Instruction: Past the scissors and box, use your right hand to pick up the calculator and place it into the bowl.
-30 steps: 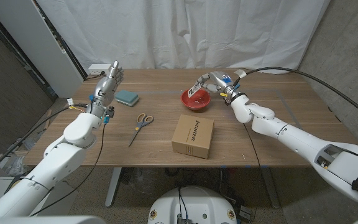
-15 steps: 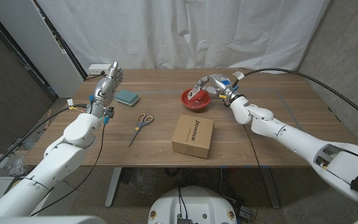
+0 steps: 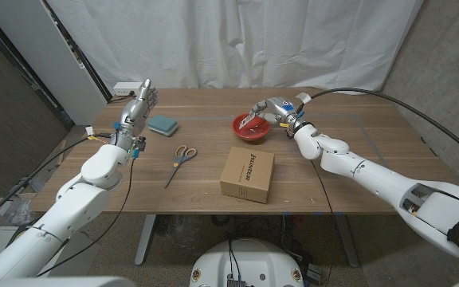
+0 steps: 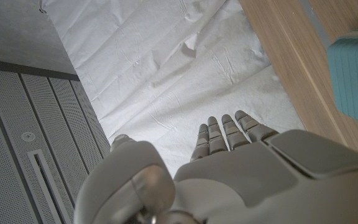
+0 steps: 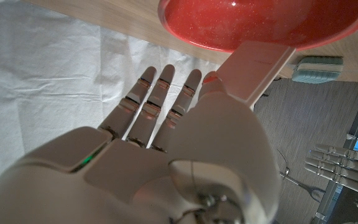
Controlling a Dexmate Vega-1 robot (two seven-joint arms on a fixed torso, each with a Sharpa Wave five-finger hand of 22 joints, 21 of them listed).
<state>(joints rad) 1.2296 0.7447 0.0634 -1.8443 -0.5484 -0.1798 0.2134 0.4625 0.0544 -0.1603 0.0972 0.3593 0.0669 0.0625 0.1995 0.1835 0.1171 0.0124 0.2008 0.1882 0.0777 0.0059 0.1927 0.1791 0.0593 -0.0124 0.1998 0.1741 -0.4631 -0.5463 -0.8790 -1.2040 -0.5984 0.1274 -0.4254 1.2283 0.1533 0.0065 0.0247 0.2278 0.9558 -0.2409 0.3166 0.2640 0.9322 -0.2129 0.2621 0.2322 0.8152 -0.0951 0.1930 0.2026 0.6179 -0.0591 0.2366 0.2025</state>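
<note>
Wooden surface (image 3: 357, 143) stood before a white curtain (image 3: 245, 40), carrying scissors (image 3: 182, 157) and box (image 3: 248, 174). Right robot hand (image 3: 271, 109) gripped the calculator (image 3: 250, 119), now tipped lower into the red bowl (image 3: 249, 127) than earlier. Left robot hand (image 3: 136, 110) stayed open, upright.

Right arm reaches forward across the table from the right, elbow low, wrist raised. Right hand (image 3: 270, 109) is at the far end of its reach, palm turned down and toward the robot's left, with the calculator (image 3: 249, 120) pinched between thumb and fingers; the other fingers (image 5: 160, 93) extend straight, close together. The calculator projects from the thumb side of the hand, tilted.

Left arm is bent at the elbow, forearm angled up and forward. Left hand (image 3: 138, 108) is raised upright, palm on edge, fingers (image 4: 225, 134) straight and together, holding nothing.
</note>
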